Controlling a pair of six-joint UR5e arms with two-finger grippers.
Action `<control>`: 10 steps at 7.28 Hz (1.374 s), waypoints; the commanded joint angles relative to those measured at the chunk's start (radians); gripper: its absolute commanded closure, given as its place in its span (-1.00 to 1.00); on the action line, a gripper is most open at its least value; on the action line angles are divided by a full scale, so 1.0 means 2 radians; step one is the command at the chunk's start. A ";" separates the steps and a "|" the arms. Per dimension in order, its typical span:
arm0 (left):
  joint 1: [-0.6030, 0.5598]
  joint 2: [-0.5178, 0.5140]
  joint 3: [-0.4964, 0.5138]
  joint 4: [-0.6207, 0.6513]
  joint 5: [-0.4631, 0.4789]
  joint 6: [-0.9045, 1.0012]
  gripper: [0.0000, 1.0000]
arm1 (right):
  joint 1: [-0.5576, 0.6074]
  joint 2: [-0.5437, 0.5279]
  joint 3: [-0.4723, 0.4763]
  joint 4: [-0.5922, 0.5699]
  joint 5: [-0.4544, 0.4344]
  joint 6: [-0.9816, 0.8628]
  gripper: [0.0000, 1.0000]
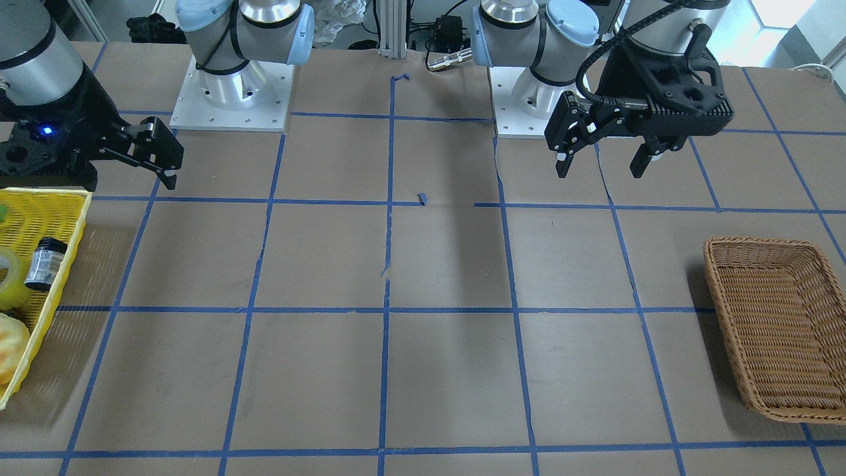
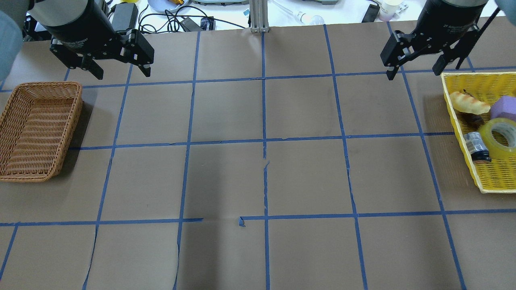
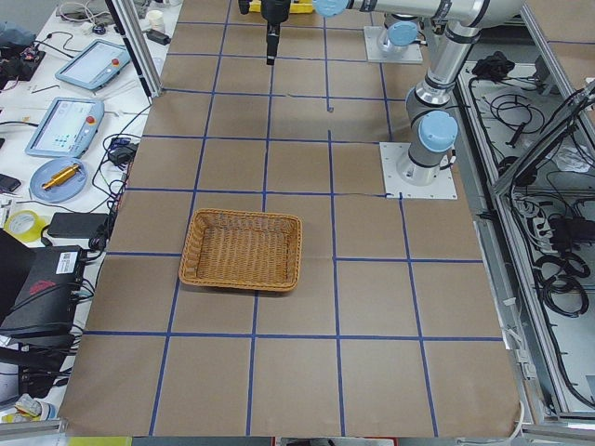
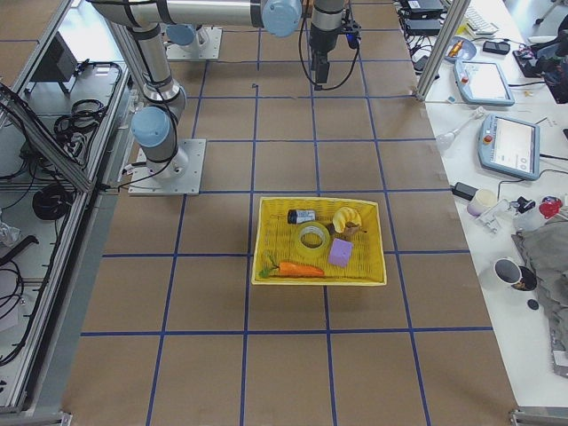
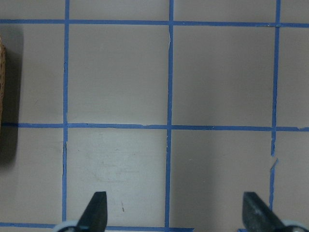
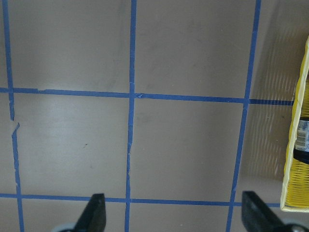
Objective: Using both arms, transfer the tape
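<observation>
The tape (image 2: pixel 502 137), a translucent yellow roll with a whitish core, lies in the yellow basket (image 2: pixel 458 121) at the table's right end. It also shows in the front view (image 1: pixel 9 277) and the right side view (image 4: pixel 312 238). My right gripper (image 2: pixel 413 74) is open and empty, hanging above the table just beyond the basket's far left corner. Its wrist view (image 6: pixel 175 212) shows bare paper between the fingers. My left gripper (image 2: pixel 123 73) is open and empty above the far left of the table, next to the wicker basket (image 2: pixel 48 83). Its wrist view (image 5: pixel 176 212) shows paper and the wicker basket's edge.
Next to the tape, the yellow basket holds a small dark bottle (image 2: pixel 475 147), a bread-like item (image 2: pixel 469 102), a purple block (image 2: pixel 504 106) and a carrot (image 4: pixel 297 269). The wicker basket holds nothing. Brown paper with a blue tape grid covers the table. Cables and devices line the far edge.
</observation>
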 commanded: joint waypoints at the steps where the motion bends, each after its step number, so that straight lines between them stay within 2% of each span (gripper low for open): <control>1: 0.000 0.000 0.000 0.000 0.000 0.000 -1.00 | 0.000 0.000 0.002 -0.001 0.001 -0.001 -1.00; 10: 0.000 0.000 -0.001 -0.001 0.001 -0.001 -1.00 | 0.000 -0.003 0.016 -0.002 -0.001 -0.002 -1.00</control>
